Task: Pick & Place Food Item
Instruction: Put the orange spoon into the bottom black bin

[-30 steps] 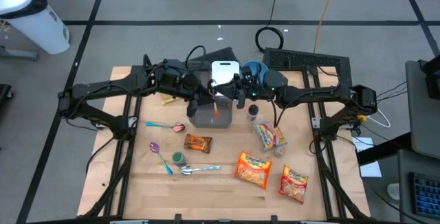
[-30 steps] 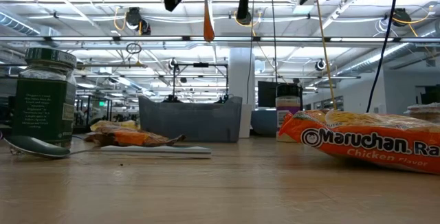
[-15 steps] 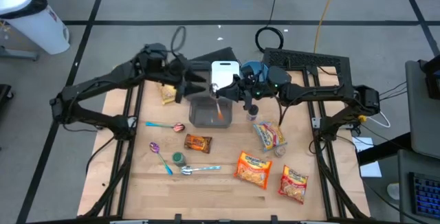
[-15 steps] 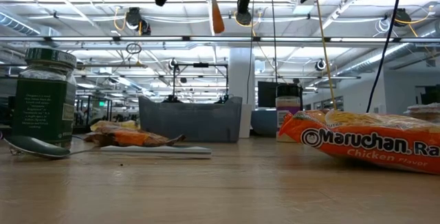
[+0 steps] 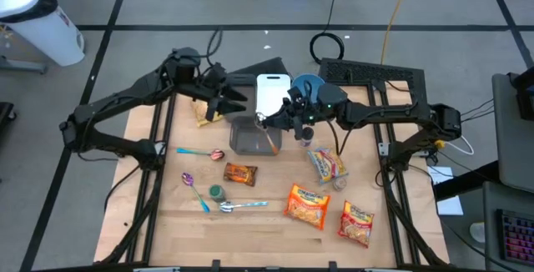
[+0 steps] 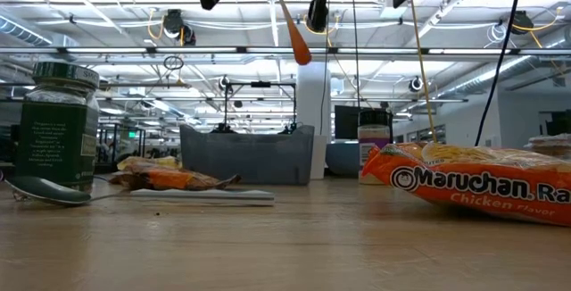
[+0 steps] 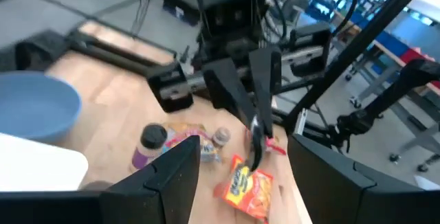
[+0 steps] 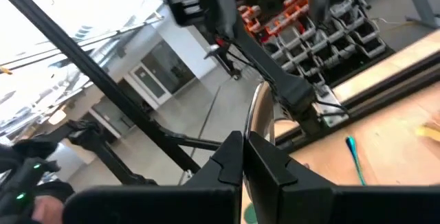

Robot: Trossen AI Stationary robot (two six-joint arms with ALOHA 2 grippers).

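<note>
My right gripper (image 5: 267, 121) hangs over the grey bin (image 5: 249, 141), shut on a spoon with a metal bowl (image 8: 261, 110) and an orange handle (image 6: 294, 34). My left gripper (image 5: 236, 103) stands open and empty a little to the bin's far left; its wrist view looks across at the spoon (image 7: 258, 138). The food items lie flat on the table and no gripper touches them: two orange ramen packets (image 5: 307, 205) (image 5: 357, 222), a snack bag (image 5: 327, 165) and a small brown bar (image 5: 240, 173). My right gripper pinches the spoon at its metal bowl end (image 8: 260, 124) between its two fingers, coming about level from the table's right. The spoon is lifted clear. Its orange handle (image 5: 273, 143) hangs down below the fingers at a slant, above the bin.
A white cutting board (image 5: 271, 93) and a blue bowl (image 5: 307, 83) lie behind the bin. A spice jar (image 5: 306, 137) stands to its right and a yellow packet (image 5: 203, 113) to its left. Other spoons (image 5: 200, 152) (image 5: 193, 188) and a green jar (image 5: 216, 193) sit near left.
My left gripper has drawn away from the spoon, toward the table's left and far edges and a little up. My right gripper has stayed over the bin but has tipped. The spoon's orange handle, which hung straight down, now slants.
</note>
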